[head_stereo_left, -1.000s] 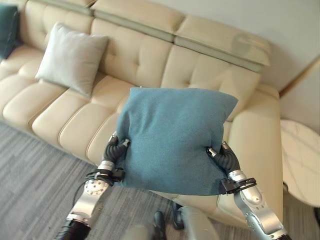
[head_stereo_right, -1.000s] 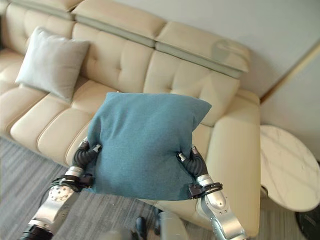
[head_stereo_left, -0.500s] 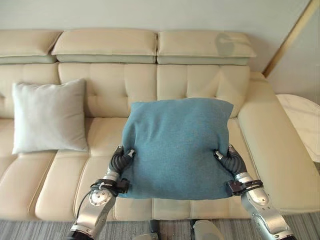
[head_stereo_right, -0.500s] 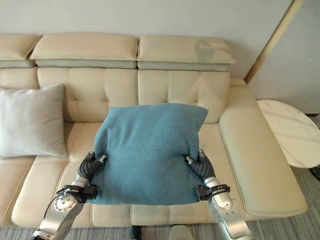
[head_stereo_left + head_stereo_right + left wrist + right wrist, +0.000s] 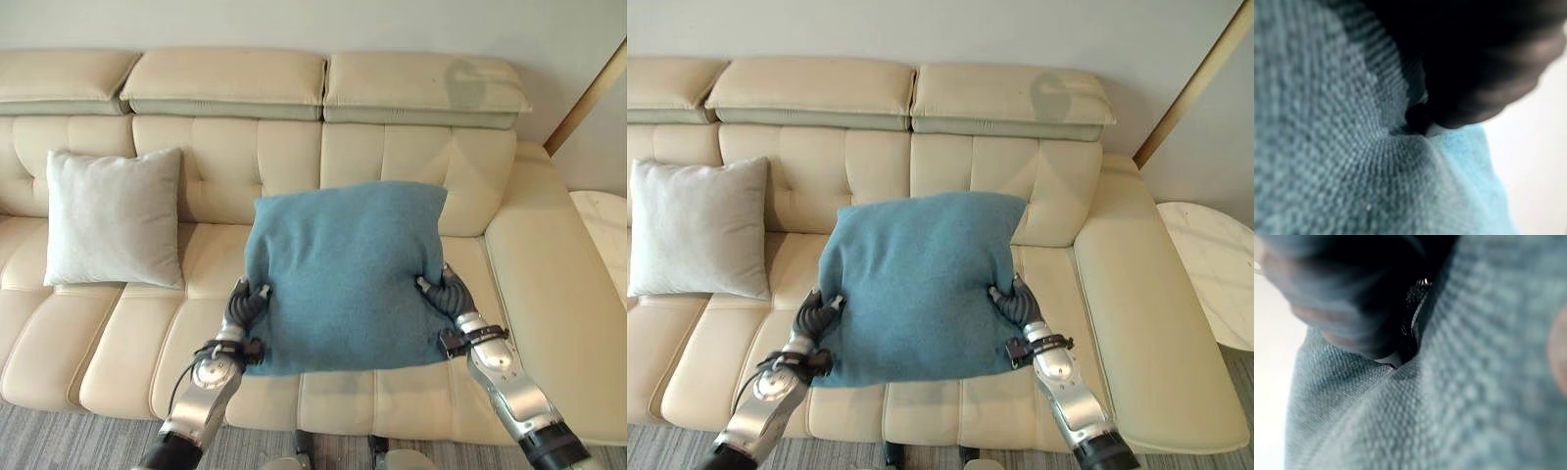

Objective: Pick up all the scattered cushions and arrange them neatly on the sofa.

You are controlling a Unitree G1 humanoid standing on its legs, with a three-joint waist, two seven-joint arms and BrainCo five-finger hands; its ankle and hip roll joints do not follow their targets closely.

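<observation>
grey carpet (image 5: 59, 441) runs along the front of a cream sofa (image 5: 549, 294). nearest, the left robot hand (image 5: 244, 305) and the right robot hand (image 5: 446, 294) pinch opposite side edges of a teal cushion (image 5: 345, 269), lifted above the seat. farther left, a grey cushion (image 5: 116, 217) leans upright against the backrest.

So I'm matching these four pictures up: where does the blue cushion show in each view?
Left eye view: the blue cushion is at centre, above the sofa seat, between the left hand and right hand.
Right eye view: at centre, slightly further left.
Left wrist view: very close, blue weave beside the dark hand cover.
Right wrist view: the same.
Shared landmark: the grey cushion at left in both eye views.
</observation>
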